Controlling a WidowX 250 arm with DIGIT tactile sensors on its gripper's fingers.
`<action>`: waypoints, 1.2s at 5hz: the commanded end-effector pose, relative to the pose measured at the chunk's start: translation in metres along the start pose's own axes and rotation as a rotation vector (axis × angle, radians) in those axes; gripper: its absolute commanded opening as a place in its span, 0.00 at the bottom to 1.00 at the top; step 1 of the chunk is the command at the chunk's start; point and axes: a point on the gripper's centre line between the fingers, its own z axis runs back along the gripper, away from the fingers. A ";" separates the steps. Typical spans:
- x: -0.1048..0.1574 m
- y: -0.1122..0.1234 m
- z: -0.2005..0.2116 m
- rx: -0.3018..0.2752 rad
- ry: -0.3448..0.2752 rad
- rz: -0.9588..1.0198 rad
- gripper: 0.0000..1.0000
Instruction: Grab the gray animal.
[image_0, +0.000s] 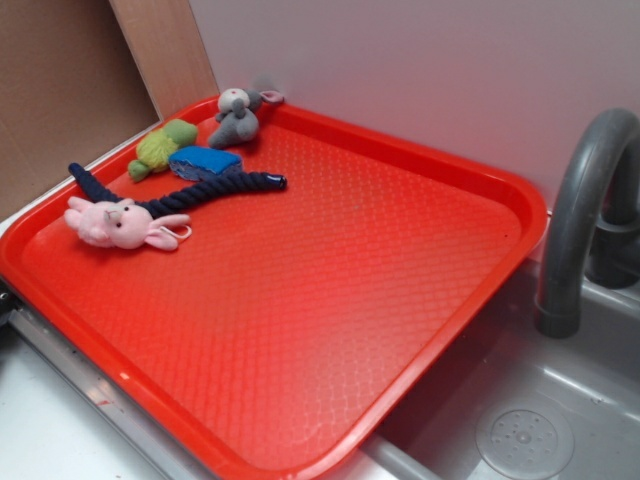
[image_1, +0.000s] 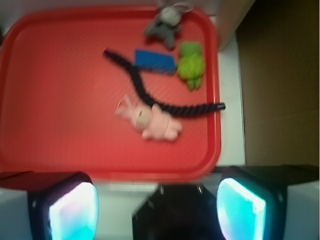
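The exterior view looked down at a slant from beside the grey plastic sink (image_0: 560, 420), fairly near, across the textured red plastic tray (image_0: 330, 300) toward the white wall (image_0: 400, 60). The wrist view looked almost straight down from higher up, blurred. Both showed the tray (image_1: 60, 100).

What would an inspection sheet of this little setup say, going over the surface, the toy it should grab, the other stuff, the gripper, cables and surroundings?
Surface: red tray, textured, mostly bare, toys grouped at one corner.
Job's thing: gray animal lies at the tray's far corner against the rim, untouched.
Clutter: green plush, blue piece, dark braided rope and pink plush, the pink one resting against the rope.
Gripper: gripper open, hanging back from the tray's near edge, holding nothing, far from the gray animal.
Cables: nothing seen.
Surroundings: gray faucet and sink beside the tray; white wall behind; brown board at the side.
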 end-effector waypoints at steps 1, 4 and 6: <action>0.058 -0.003 -0.035 -0.002 -0.079 0.217 1.00; 0.130 0.016 -0.102 0.061 -0.341 0.410 1.00; 0.169 0.027 -0.154 -0.019 -0.367 0.421 1.00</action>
